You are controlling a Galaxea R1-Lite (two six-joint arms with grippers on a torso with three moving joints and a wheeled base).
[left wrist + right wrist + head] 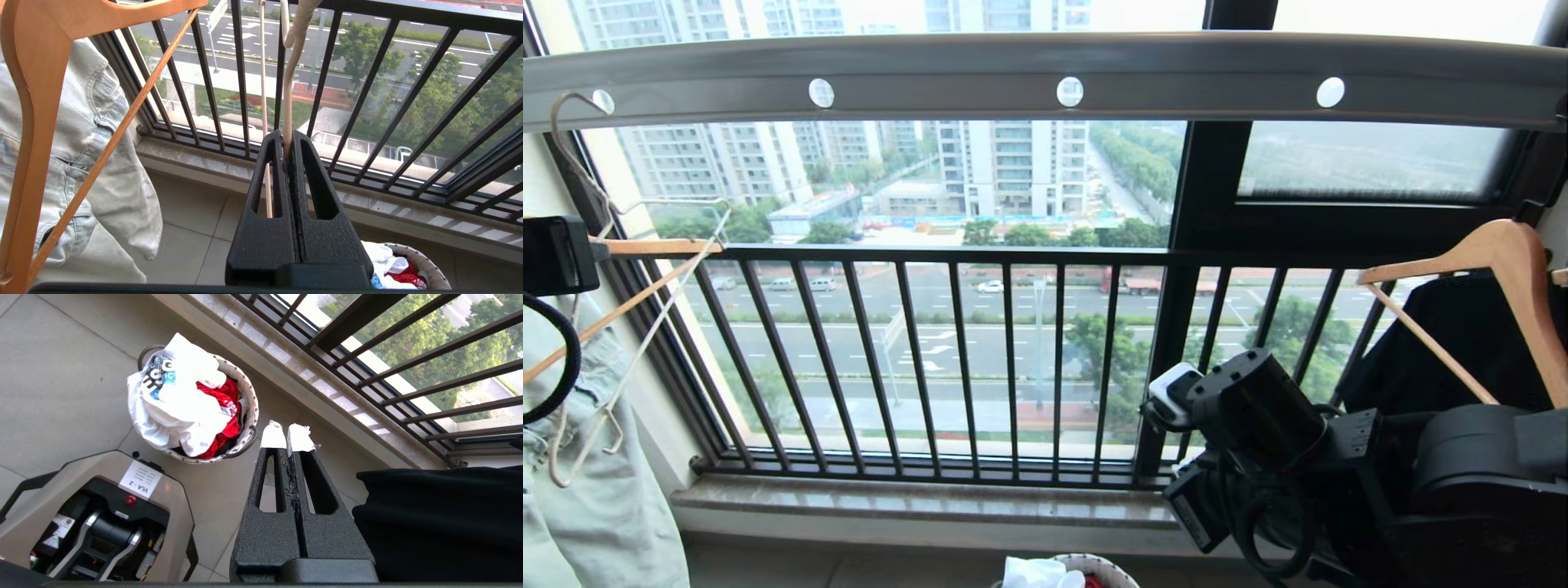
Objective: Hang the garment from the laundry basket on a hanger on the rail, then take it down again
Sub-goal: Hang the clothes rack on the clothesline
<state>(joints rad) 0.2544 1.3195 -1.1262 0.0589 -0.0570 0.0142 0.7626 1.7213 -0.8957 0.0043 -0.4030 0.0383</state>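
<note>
I have the left gripper [287, 153] clamped tight on the thin cream-white wire hanger [288, 85], whose wire runs up from between the closed fingers in front of the black barred window railing [367, 81]. In the head view that hanger [645, 269] hangs at the left end of the long grey-white flat rail [1045, 77] with its row of round holes, its hook caught at the leftmost hole.

Crowding it on that side is a thicker light wooden hanger [36, 102], just beside the wire one, with a pale green denim-like garment [102, 171] draped below it. A second light wooden hanger [1503, 278] sits at the right end, carrying a black cloth [441, 522] that hangs close beside my right arm.

The right gripper [288, 437] hangs low over the tiled floor [53, 375] with its white-taped fingertips [273, 437] pressed together and nothing between them.

The small round woven laundry basket [247, 416], white with dark flecks, stands on the floor near the stone window sill [915, 498]. The white T-shirt [175, 400] is bunched on top inside it, spilling over the rim on the side away from the window, with part of its dark blue print showing. A red cloth [222, 412] lies beneath and beside it in the same basket. My grey wheeled base [106, 510] stands just beside the basket.
</note>
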